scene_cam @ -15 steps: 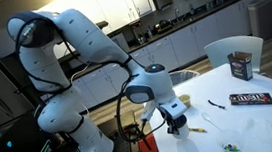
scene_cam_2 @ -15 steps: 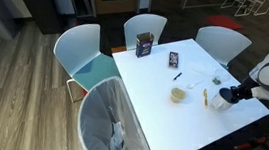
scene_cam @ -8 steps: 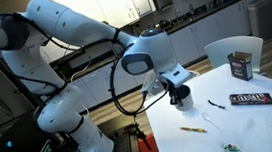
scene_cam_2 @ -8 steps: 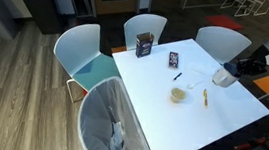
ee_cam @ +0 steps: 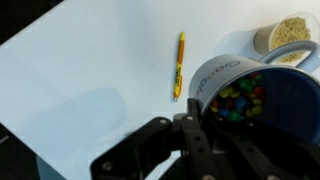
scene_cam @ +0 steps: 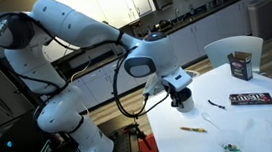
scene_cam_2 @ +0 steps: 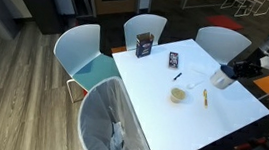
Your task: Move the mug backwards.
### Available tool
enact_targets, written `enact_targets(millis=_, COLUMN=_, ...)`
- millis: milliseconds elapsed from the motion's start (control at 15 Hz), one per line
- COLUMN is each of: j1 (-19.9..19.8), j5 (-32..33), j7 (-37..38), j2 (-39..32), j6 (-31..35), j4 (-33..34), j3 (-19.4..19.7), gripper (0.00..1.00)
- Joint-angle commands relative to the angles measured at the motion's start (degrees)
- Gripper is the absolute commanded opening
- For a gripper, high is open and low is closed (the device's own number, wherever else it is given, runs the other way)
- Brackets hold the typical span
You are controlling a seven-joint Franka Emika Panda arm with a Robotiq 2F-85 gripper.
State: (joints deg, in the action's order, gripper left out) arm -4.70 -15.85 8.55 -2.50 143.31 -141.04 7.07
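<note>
As the tool (ee_cam: 190, 128) stood nearly shut on the rim of the mug (ee_cam: 262, 95), the mug sat right against it, rightward in the wrist view, near the table (ee_cam: 90, 70) edge, just beside a cup (ee_cam: 290, 30); moving it backwards probably needed no further reach.

Exterior view, lower: well above the bench (scene_cam: 261, 124), close by the arm's base, facing across it to the kitchen counters (scene_cam: 172, 27). Exterior view, high and well back: looks down on the whole bench (scene_cam_2: 194, 127). Both exterior views share the dark brown box (scene_cam: 241, 66) (scene_cam_2: 145, 46). Wrist view: very near, looking down past the gripper (ee_cam: 195, 122) at the mug (ee_cam: 262, 95) and pen (ee_cam: 180, 65).
</note>
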Motion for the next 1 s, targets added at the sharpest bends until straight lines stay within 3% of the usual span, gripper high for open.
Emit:
enact_targets(millis=0, j1=1.8, j5=-3.2, j7=5.9, j2=-8.9, j6=2.9, j4=9.9, j3=-3.1, gripper=0.01)
enact_targets(millis=400, j1=8.4, j5=4.0, j7=19.4, j2=-24.5, j6=3.9, j4=27.0, j3=-4.5, gripper=0.01)
enact_targets(millis=933, j1=10.3, j5=-0.2, j7=18.7, j2=-37.7, j6=10.2, j4=39.0, j3=-7.6, gripper=0.01)
